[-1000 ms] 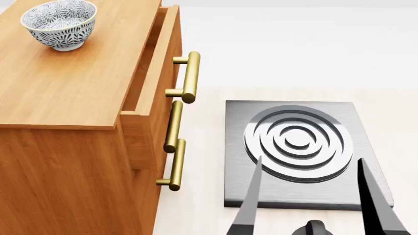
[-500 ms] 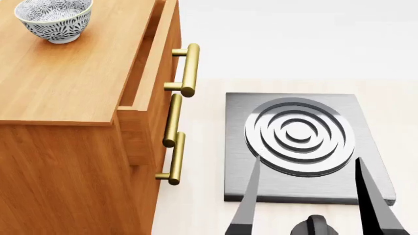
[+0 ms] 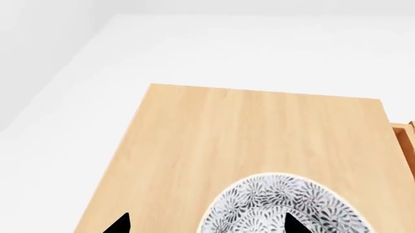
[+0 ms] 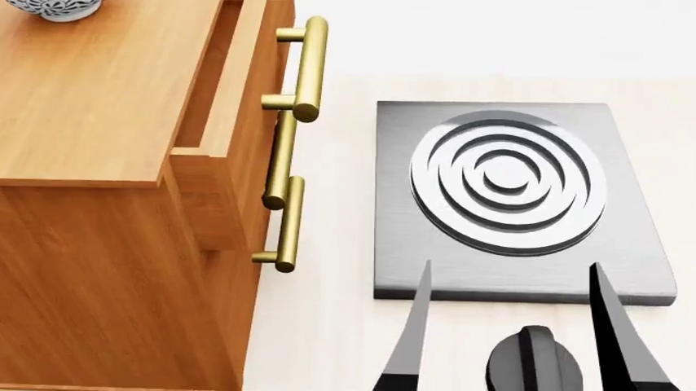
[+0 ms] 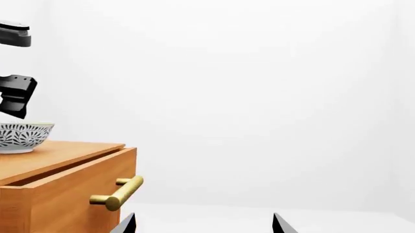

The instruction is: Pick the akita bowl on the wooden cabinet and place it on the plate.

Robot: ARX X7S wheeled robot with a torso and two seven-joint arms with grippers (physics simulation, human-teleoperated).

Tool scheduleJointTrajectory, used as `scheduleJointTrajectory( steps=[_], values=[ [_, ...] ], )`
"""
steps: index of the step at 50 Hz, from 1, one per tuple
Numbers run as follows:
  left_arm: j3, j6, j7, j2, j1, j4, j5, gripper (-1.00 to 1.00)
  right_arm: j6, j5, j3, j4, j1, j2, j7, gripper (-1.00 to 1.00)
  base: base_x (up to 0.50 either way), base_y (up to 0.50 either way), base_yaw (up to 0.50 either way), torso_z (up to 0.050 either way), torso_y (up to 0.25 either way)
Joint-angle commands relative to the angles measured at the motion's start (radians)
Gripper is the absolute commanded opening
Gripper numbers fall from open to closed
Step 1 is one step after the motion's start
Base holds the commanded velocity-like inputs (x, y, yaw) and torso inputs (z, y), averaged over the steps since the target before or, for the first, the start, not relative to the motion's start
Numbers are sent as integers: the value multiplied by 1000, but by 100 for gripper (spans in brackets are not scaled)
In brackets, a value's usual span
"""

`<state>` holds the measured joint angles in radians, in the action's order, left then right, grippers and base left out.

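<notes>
Hovering above the bowl (image 3: 282,206) on the cabinet (image 3: 253,131), the open, empty left tool (image 3: 204,224) should pinch its rigid, slippery, breakable rim; right tool (image 4: 506,326) open, empty.

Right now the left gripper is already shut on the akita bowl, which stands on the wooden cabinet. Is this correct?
Not quite. The left gripper is open, its fingertips apart, one over the akita bowl, the other outside it; the left wrist view shows this. The bowl does stand on the wooden cabinet.
</notes>
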<state>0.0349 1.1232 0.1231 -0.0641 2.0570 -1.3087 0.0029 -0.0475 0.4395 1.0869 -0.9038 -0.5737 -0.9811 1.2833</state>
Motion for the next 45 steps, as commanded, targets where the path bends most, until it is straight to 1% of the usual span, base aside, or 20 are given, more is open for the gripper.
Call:
scheduleJointTrajectory(
  steps=[1,6,13,15,17,18,19,20,24,25,26,27,28,29,30,32,33,36,37,45],
  values=[
    [41,45,-25,-1,-11,0,-1,100,-1,-2,-3,-2,3,0,0,100,0,0,0,0,0],
    [38,77,-25,-4,-18,0,-6,100,-6,-2,-4,-6,2,2,0,100,0,0,0,0,0],
    [22,177,-31,-8,-39,0,-8,100,-8,-3,-6,-7,4,3,0,100,0,0,0,0,0],
    [24,174,-47,-7,-44,0,-7,100,-7,-4,-7,-7,5,2,0,100,0,0,0,0,0],
    [34,182,-89,-3,-48,0,-8,100,-6,-4,-8,-7,6,1,0,100,0,0,0,0,0],
    [47,211,-120,-1,-53,0,-7,100,-7,-3,-8,-8,5,1,1,100,0,0,0,0,0],
    [14,213,-136,-3,-58,0,-21,100,-7,-4,-9,-10,5,0,1,100,0,0,0,0,0],
    [31,212,-147,1,-60,0,-9,100,-8,-3,-10,-10,6,0,2,100,0,0,0,0,0],
    [26,220,-178,2,-68,0,-8,100,-4,-3,-12,-5,8,0,1,100,0,0,0,0,0],
    [39,219,-181,3,-69,0,-2,100,-4,-3,-12,-5,8,-1,1,100,0,0,0,0,0],
    [93,207,-235,10,-72,0,8,100,-2,-3,-12,-3,9,-1,0,100,0,0,0,0,0],
    [111,194,-240,12,-73,0,9,100,0,-2,-13,-2,10,-1,0,100,0,0,0,0,0],
    [106,182,-241,11,-72,0,1,100,0,-2,-13,-1,10,-1,0,100,0,0,0,0,0],
    [156,159,-275,18,-72,0,13,-100,-1,-3,-13,-1,11,-1,-1,100,0,0,0,0,0],
    [170,152,-246,18,-71,0,18,-100,-1,-3,-13,-1,11,-1,-1,100,0,0,0,0,0],
    [183,147,-256,17,-72,0,6,-100,-1,-2,-14,-1,11,0,-2,100,0,0,0,0,-8],
    [190,118,-212,15,-71,0,14,-100,1,-2,-14,3,12,1,-3,100,0,0,0,0,0],
    [202,112,-203,12,-71,0,4,-100,1,-2,-14,3,12,2,-4,100,0,0,0,0,0],
    [208,87,-178,10,-71,0,8,-100,-3,-3,-14,0,11,2,-4,100,0,0,0,0,0],
    [252,61,-162,6,-64,0,4,-100,-3,-5,-16,-2,14,3,-5,100,1,0,0,0,-4]
  ],
)
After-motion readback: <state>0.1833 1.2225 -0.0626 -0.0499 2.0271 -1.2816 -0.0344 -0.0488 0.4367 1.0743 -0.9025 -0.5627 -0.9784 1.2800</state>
